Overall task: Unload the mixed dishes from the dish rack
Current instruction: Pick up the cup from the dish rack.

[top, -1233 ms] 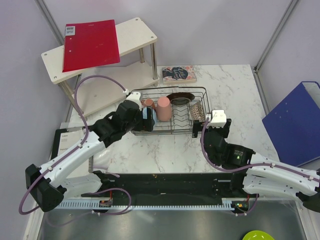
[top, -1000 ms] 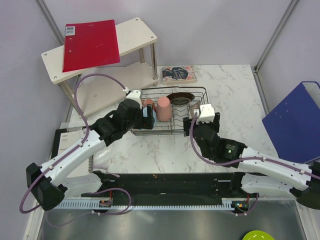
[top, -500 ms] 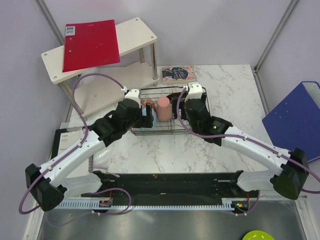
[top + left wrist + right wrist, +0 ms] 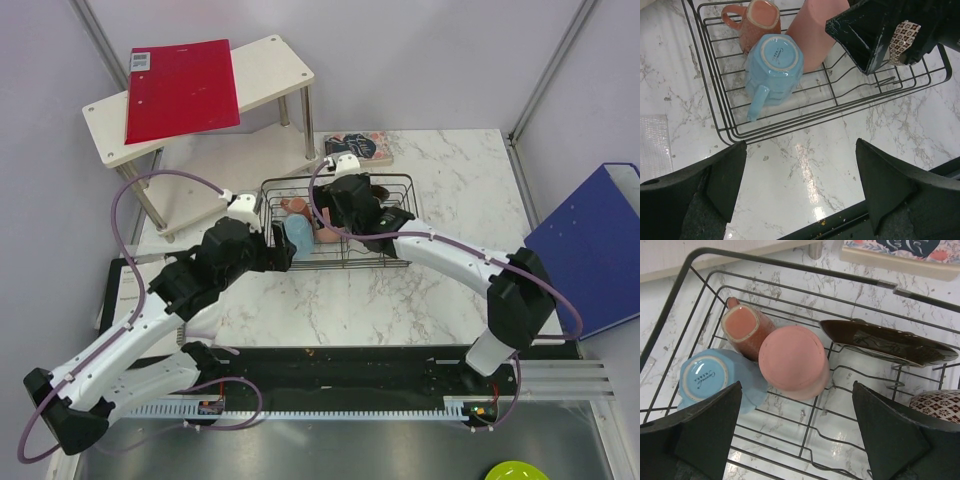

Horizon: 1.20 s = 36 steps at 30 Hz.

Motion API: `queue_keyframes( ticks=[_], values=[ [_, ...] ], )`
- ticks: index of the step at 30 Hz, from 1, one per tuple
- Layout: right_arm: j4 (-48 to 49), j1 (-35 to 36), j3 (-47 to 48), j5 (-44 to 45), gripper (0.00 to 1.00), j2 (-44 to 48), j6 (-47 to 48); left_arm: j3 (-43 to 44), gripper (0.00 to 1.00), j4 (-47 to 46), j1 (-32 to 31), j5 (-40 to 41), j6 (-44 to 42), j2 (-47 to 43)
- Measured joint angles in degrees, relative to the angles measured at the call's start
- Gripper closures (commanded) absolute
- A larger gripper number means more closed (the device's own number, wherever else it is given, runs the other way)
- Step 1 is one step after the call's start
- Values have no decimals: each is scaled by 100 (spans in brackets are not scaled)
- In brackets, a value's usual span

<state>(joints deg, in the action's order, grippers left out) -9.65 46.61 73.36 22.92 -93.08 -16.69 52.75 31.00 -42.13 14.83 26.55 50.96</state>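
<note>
over the rack (image 4: 790, 269): right gripper (image 4: 796, 410) spread above tumbler (image 4: 792, 360) | mug (image 4: 705, 377), cup (image 4: 742, 325), plate (image 4: 885, 342), bowl (image 4: 935, 402) inside rack | left gripper (image 4: 800, 175) spread just outside rack's near-left corner

The tumbler (image 4: 792, 361) is salmon-pink, the mug (image 4: 715, 377) light-blue, the plate (image 4: 887, 342) dark brown.

The top camera looked down from high behind the near edge of the table (image 4: 330, 310), taking in all of it. Both wrist cameras hung close above the dish rack (image 4: 790, 131), facing down, the left over its near left corner. Both caught the salmon-pink tumbler (image 4: 792, 360) and light-blue mug (image 4: 702, 377).
</note>
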Motion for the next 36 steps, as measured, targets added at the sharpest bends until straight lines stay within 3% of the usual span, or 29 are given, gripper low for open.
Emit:
queue_keyframes(
  ticks=[17,23,33,36],
  values=[
    [232,-179,343,-313,2,-955,-4,-334,5,17,0,-44,37,-195],
    [236,-262,372,-363,7,-1123,-4,-398,5,17,0,-39,50,-195],
    [341,-323,367,-376,47,-1132,35,-409,6,15,0,-44,63,-79],
    [391,-323,308,-387,52,-1099,42,-426,6,11,0,-44,85,-72]
  ],
)
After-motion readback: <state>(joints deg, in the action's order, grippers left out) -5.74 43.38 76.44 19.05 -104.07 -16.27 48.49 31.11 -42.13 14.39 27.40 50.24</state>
